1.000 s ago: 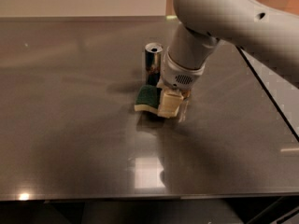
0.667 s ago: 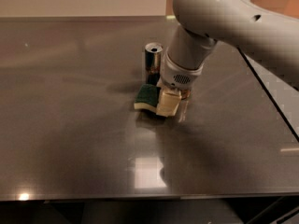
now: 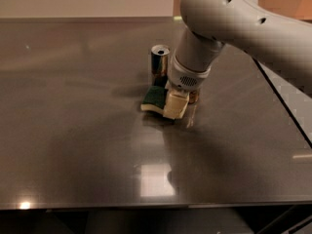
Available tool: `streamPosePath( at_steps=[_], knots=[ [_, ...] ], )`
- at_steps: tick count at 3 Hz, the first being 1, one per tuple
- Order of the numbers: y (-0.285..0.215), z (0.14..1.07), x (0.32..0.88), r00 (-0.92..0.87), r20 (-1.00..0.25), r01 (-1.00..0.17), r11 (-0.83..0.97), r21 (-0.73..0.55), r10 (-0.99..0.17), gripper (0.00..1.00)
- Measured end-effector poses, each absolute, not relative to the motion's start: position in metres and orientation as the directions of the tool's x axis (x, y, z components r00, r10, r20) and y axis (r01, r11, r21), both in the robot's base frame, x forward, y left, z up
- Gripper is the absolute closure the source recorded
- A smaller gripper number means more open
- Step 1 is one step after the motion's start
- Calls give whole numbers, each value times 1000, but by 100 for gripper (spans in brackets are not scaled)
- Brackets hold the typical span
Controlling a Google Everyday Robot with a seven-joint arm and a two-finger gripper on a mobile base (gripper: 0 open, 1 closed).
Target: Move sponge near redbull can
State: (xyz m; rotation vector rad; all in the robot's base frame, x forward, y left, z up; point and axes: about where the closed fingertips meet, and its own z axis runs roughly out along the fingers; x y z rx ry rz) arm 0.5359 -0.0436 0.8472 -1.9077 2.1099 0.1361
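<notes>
The sponge, dark green on top with a pale yellow edge, lies on the dark table just in front of the redbull can, a slim can with a silver top. My gripper comes down from the upper right and is opening at the sponge's right end, its pale finger covering that end. The sponge's left end rests low at the table surface. The sponge sits a short way from the can's base.
A brown-gold can shows partly behind my gripper, to the right of the sponge. My big white arm fills the upper right. The table's right edge runs diagonally, and its front edge is near the bottom.
</notes>
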Motion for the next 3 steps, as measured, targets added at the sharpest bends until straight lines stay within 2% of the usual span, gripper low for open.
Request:
streamPosePath(
  at_steps=[1, 2, 3],
  knots=[
    [-49, 844, 542, -97, -278, -983, 135, -122, -956, 12],
    [-53, 840, 544, -101, -287, -983, 140, -115, -953, 0],
    [-53, 840, 544, -101, -287, -983, 139, -115, -953, 0]
  ],
)
